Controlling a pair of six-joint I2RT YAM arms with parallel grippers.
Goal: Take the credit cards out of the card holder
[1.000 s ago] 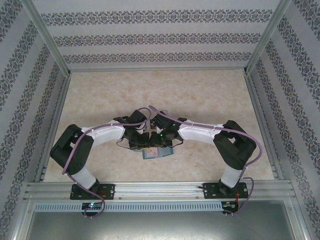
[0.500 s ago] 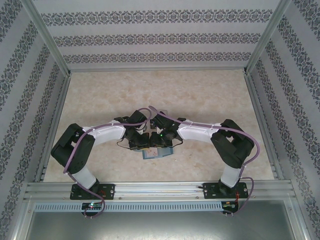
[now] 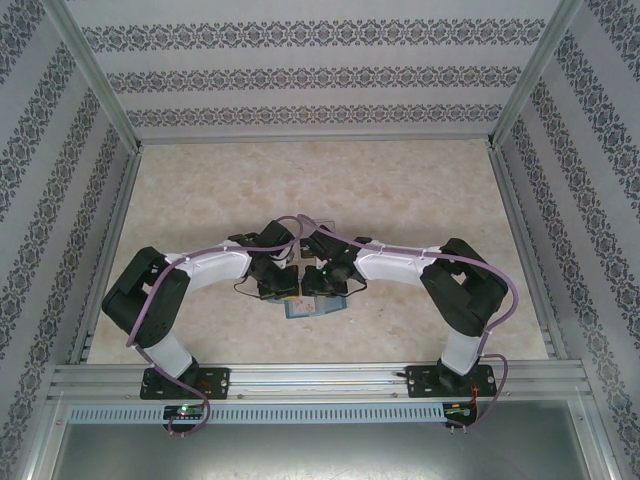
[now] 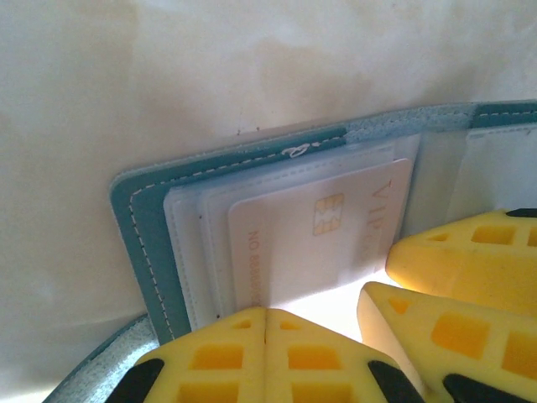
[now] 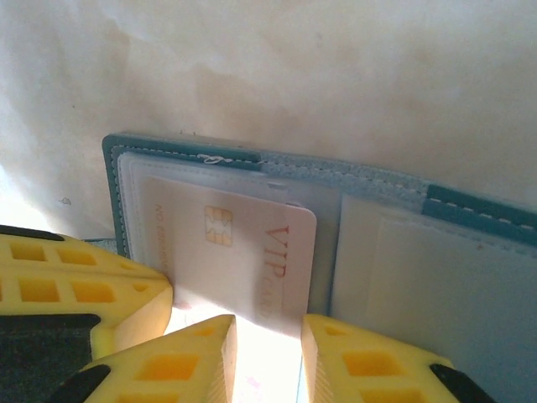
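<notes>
On the beige table (image 3: 420, 190) the card holder (image 5: 470, 214) lay open, its credit card (image 5: 243, 252) pointing lengthwise into the right gripper (image 5: 268, 361), whose jaws stood slightly apart, beside the closed left gripper (image 4: 265, 332).

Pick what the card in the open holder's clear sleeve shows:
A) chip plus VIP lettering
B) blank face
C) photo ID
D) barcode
A: the card lying in the open card holder has a gold chip near one end and VIP printed along a long edge, readable in both wrist views.
</notes>
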